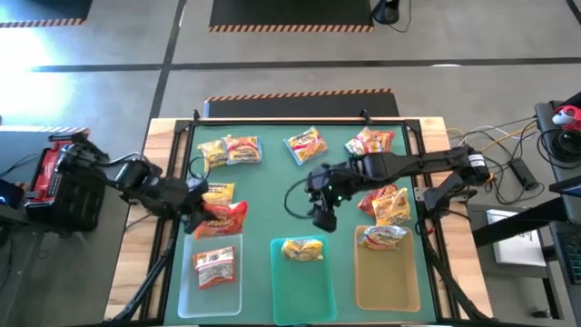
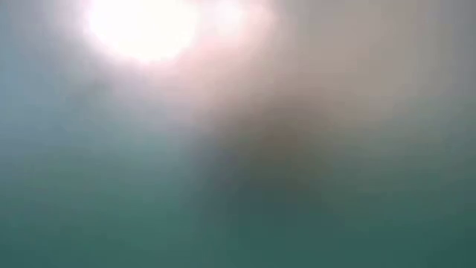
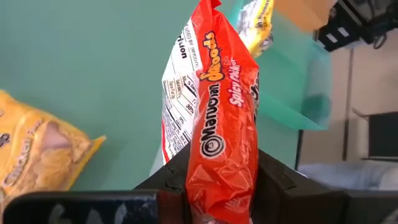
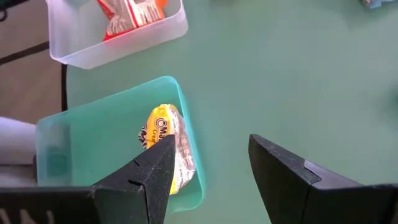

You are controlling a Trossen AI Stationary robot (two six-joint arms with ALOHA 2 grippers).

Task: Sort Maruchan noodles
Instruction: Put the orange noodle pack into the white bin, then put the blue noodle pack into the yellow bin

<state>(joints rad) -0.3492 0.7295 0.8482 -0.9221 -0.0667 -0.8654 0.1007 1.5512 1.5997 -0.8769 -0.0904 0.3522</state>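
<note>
The left gripper (image 1: 207, 215) clamped a red noodle packet (image 1: 223, 218) above the clear tray (image 1: 187, 289). The right gripper (image 1: 323, 216) hung empty, fingers apart, beside the teal tray (image 1: 280, 289) holding 1 yellow packet (image 1: 303, 249).

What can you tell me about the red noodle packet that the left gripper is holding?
The red noodle packet is a crinkly plastic wrapper, bright red-orange with white and yellow Maruchan lettering and a white nutrition panel on its back. The left gripper is shut on its lower end, one finger on each side, so it stands on edge. It hangs above the green mat, near the clear tray, beside a yellow packet.
</note>
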